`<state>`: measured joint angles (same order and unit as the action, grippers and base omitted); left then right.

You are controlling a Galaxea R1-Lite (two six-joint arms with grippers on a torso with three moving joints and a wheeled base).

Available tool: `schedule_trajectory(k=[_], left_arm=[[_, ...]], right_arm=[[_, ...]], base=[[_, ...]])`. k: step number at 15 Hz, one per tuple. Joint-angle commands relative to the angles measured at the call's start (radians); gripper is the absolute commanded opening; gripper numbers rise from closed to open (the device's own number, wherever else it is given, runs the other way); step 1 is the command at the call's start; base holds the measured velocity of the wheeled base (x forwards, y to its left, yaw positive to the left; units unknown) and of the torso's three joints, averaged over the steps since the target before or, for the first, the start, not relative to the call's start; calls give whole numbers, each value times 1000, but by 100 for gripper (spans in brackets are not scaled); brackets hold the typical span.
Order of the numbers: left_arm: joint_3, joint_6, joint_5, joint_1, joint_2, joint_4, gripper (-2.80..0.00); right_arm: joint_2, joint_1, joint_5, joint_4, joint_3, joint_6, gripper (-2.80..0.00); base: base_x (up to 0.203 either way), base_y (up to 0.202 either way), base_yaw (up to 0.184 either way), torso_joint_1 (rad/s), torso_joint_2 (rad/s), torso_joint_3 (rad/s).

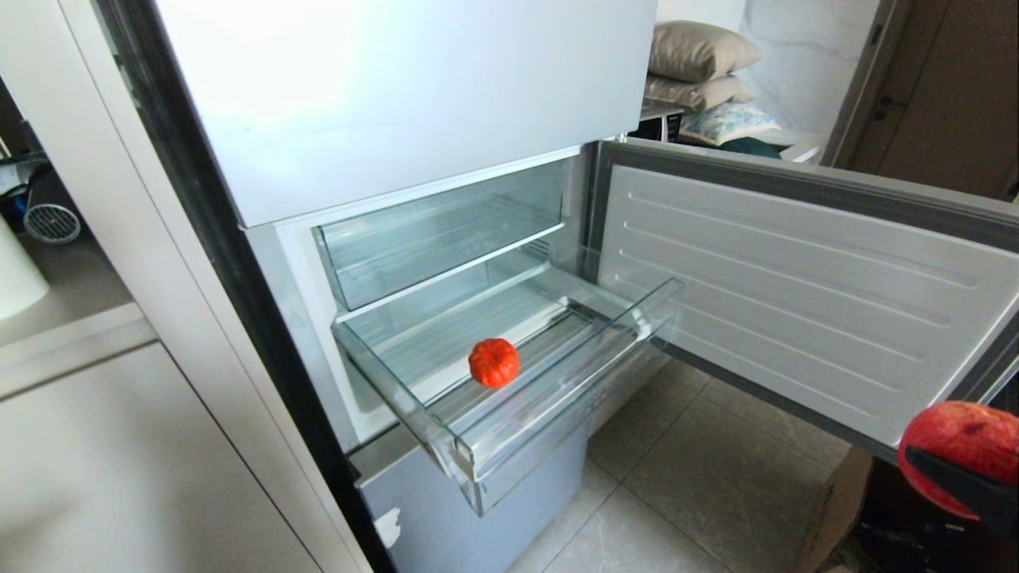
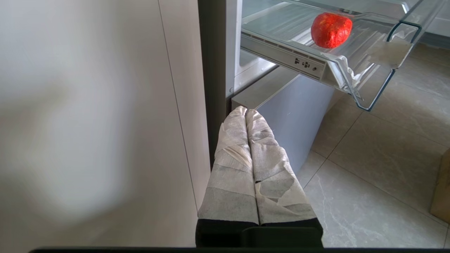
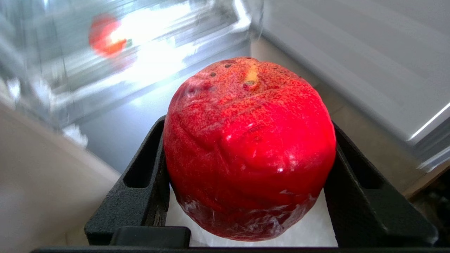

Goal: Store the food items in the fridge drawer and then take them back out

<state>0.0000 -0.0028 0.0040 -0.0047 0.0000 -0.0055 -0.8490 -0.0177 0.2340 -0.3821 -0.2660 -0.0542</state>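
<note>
1. The right end effector sits at the near right of the scene, low beside the open fridge door, and it is clamped on a big red fruit. The black fingers press the fruit's two flanks, with the stem end facing away from the wrist.
2. A second food item, a small ribbed orange-red fruit, lies inside the fridge drawer, towards its near front lip and left of centre.
3. The drawer stands pulled out, clear plastic, with bare floor to the right of the small fruit.
4. The held fruit looks firm, creased and glossy, so I judge it slippery and fairly hefty. The grip across its widest girth seems the right one. The small ribbed one looks light and likely to roll.
5. Watch for the thick front lip, the drawer's raised right corner, and the door close on the right. The open way in is from above, over the lip.
6. The left end effector hangs low at the near left by the cabinet panel, fingers pressed together, holding nothing.
</note>
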Motion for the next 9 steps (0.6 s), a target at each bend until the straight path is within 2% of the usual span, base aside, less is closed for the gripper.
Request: schedule_trajectory(k=[1,6,9], left_arm=[[0,0,1,0,2,-1,-280],[0,0,1,0,2,-1,-280],[0,0,1,0,2,-1,-280]], right_arm=[[20,-50,-12,-43,73,-2,-280],[-13,-47,-16,-218,149,0,-280],[-16,-42,-16,-222,160,1,-280]], base=[[0,0,0,0,0,0],[0,0,0,0,0,0],[0,0,0,0,0,0]])
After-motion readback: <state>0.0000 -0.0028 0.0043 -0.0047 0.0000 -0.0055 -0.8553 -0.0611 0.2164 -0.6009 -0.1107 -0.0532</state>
